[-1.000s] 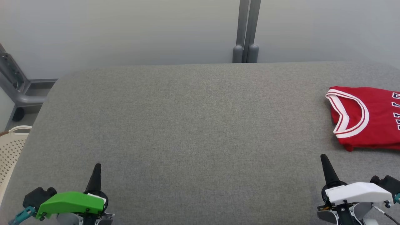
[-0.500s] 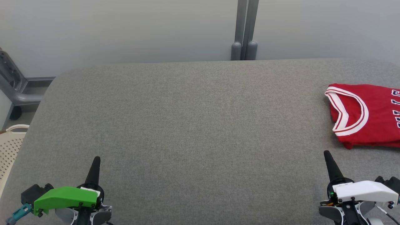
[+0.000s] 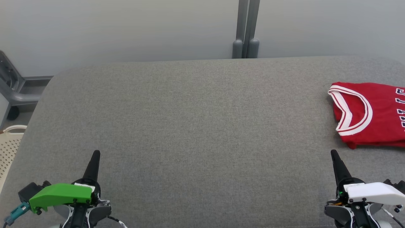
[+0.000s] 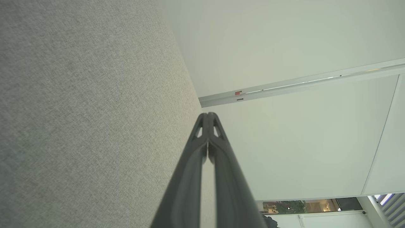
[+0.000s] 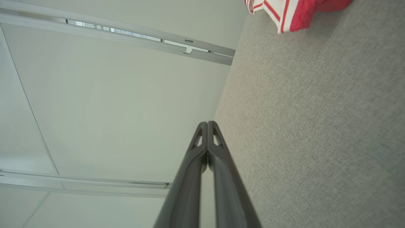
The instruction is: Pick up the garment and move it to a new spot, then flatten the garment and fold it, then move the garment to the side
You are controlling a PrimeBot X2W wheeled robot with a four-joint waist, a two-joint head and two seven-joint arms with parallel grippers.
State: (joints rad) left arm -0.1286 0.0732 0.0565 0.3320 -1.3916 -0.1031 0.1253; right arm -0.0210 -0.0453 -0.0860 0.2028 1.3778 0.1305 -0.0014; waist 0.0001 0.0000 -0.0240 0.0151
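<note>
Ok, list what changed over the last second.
The head camera shifted, so the whole scene slid slightly up the picture. The left claw rose a little more, perhaps easing forward. Nothing was gripped or released. Both it and the right claw stay shut and empty; the red jersey lies untouched on the grey surface.

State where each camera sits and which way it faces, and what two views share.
Head view: on the head, facing forward and down at the grey surface; left claw and right claw show, both shut.
Left wrist view: on that wrist, facing along the shut claw over the surface toward a pale wall.
Right wrist view: likewise, on the right wrist.
Shared: head and right wrist views both show the red garment.
</note>
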